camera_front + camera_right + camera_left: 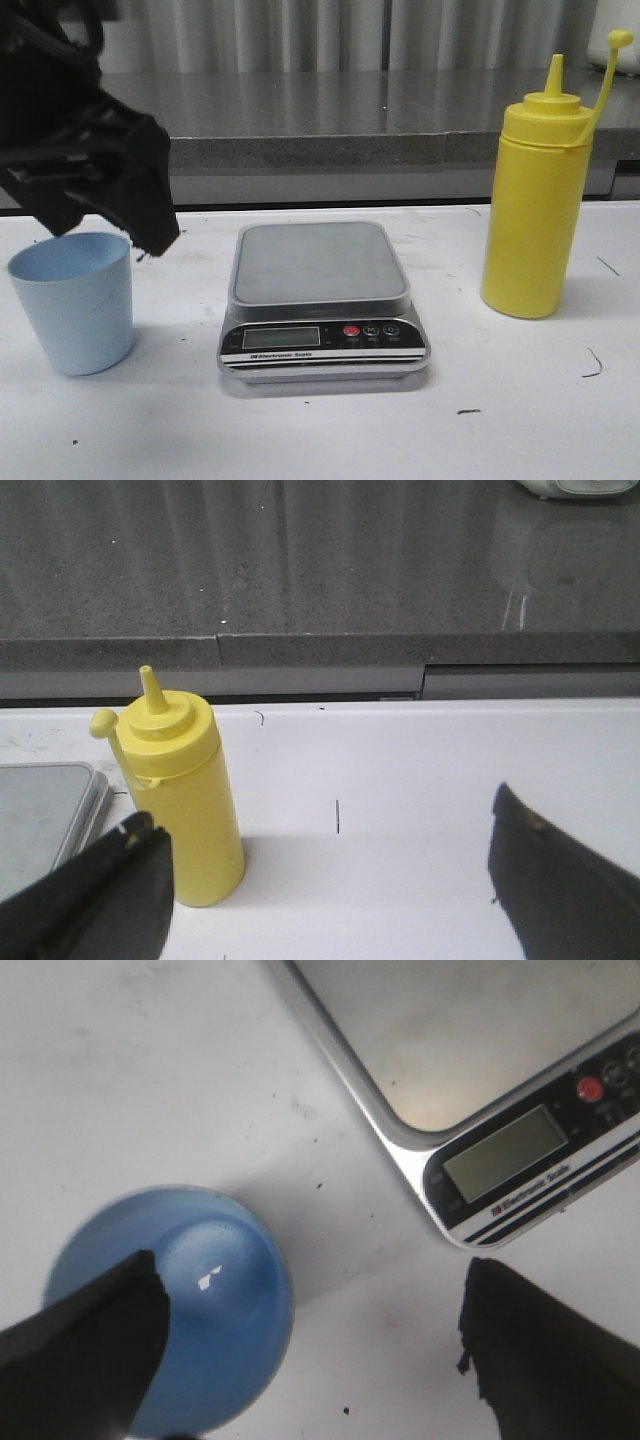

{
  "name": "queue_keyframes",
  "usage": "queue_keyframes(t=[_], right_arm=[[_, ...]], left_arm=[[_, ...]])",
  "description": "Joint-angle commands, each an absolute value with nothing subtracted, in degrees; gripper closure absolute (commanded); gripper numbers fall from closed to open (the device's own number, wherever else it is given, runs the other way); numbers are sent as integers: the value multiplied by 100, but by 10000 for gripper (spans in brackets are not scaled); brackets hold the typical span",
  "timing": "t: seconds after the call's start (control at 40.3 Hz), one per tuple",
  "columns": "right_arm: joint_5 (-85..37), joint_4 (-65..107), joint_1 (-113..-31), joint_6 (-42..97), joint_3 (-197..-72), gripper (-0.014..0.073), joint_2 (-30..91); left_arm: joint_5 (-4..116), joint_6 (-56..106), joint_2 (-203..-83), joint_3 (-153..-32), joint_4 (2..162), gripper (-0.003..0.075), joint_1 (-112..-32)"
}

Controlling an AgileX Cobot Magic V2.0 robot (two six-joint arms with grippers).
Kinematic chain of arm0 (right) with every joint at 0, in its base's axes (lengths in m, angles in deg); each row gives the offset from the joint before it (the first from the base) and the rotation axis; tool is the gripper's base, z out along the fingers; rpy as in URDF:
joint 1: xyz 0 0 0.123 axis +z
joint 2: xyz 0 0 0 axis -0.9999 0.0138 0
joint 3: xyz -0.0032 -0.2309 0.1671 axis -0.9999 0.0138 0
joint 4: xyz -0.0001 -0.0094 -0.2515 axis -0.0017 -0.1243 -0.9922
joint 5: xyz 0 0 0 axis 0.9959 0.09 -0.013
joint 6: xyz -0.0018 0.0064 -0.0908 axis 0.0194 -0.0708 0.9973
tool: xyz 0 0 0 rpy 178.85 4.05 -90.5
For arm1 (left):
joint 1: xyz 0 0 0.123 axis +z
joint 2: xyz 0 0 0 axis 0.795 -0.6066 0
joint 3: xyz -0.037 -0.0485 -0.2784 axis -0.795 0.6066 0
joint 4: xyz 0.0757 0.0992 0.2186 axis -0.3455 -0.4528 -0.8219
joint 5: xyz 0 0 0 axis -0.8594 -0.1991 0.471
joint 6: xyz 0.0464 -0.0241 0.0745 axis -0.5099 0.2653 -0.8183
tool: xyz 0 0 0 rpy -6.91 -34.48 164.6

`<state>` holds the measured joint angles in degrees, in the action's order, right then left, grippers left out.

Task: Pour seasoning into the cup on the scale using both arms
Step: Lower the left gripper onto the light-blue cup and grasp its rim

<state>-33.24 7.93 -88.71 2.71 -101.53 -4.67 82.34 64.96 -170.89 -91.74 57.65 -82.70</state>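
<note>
The pale blue cup stands empty on the white table, left of the scale, whose steel platform is bare. The yellow seasoning bottle stands upright right of the scale, nozzle uncapped, cap hanging on its strap. My left gripper hovers above and just behind the cup. In the left wrist view it is open and empty; the cup lies partly under one finger, the scale beyond. My right gripper is open and empty, with the bottle just beyond one finger.
A grey stone ledge runs along the back of the table. A white object sits on it at the far right. The scale's corner shows beside the bottle in the right wrist view.
</note>
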Motion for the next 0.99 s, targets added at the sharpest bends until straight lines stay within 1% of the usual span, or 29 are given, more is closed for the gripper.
queue_keyframes(t=[0.0,0.223,0.298,0.372,0.446,0.546,0.645,0.794,0.967], right_arm=[[-2914,749,-8900,272,-10333,-59,-392],[-2914,749,-8900,272,-10333,-59,-392],[-2914,749,-8900,272,-10333,-59,-392],[-2914,749,-8900,272,-10333,-59,-392],[-2914,749,-8900,272,-10333,-59,-392],[-2914,749,-8900,272,-10333,-59,-392],[-2914,749,-8900,272,-10333,-59,-392],[-2914,749,-8900,272,-10333,-59,-392],[-2920,749,-8900,272,-10333,-59,-392]], left_arm=[[8158,6533,-17269,-9427,5776,155,-8310],[8108,6533,-17852,-9427,5578,157,-8310],[8164,6533,-17908,-9427,5578,186,-8310],[8205,6533,-17918,-9427,5578,269,-8310],[8292,6533,-17918,-9466,5528,391,-8310],[8421,6533,-17918,-9503,5422,579,-8310],[8477,6533,-17918,-9528,5332,735,-8310],[8606,6533,-17918,-9591,5166,740,-8310],[9210,6533,-17918,-10312,5166,740,-8344]])
